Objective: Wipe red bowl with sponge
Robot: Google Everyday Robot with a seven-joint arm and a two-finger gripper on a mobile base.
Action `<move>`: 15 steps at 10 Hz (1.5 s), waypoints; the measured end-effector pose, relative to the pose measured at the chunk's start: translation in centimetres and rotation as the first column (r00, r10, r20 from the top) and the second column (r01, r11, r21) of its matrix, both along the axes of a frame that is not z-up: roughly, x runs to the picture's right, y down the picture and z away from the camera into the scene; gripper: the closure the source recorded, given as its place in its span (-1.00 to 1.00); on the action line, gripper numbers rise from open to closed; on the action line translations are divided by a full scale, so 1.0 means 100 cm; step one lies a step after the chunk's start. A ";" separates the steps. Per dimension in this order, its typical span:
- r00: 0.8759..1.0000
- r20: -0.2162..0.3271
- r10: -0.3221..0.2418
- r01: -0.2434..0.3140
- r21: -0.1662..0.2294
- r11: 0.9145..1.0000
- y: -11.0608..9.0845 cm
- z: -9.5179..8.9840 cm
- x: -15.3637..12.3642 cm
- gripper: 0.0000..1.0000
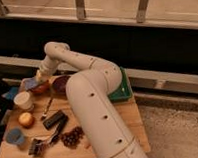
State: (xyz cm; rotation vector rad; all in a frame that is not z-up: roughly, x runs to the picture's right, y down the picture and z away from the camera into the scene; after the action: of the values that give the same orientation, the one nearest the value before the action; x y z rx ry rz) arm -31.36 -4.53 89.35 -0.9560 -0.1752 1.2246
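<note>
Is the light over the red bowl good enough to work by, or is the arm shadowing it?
Camera view: light is warm and dim, no glare; the end effector sits over the red bowl at the table's far-left, the pale-blue sponge showing beside it. Camera view: the arm covers the table's middle, and the left edge fades into dark.

At the counter's [56, 156] far left corner, the gripper [39, 76] hangs over the bowl [41, 89], with the sponge [29, 84] held in its fingers. A dish [60, 84] sits just right of the bowl, and a tray [124, 89] occupies the far right corner.
</note>
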 end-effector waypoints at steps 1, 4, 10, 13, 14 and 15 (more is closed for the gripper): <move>1.000 -0.025 0.005 -0.006 -0.010 1.000 0.002 0.001 0.013 1.00; 0.996 -0.093 0.014 -0.014 -0.003 1.000 -0.017 0.021 0.044 1.00; 0.999 0.014 -0.032 0.032 0.053 0.998 -0.044 0.037 -0.027 1.00; 0.997 0.057 -0.055 0.053 0.035 0.998 -0.023 0.017 -0.043 1.00; 0.997 0.055 -0.057 0.056 0.023 0.998 -0.015 0.011 -0.036 1.00; 0.997 0.048 -0.055 0.055 0.009 0.998 -0.009 0.007 -0.025 1.00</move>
State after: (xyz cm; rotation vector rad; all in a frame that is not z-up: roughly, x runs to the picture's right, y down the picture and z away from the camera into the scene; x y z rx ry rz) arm -33.85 -5.41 90.09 -0.9779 -0.1905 1.1505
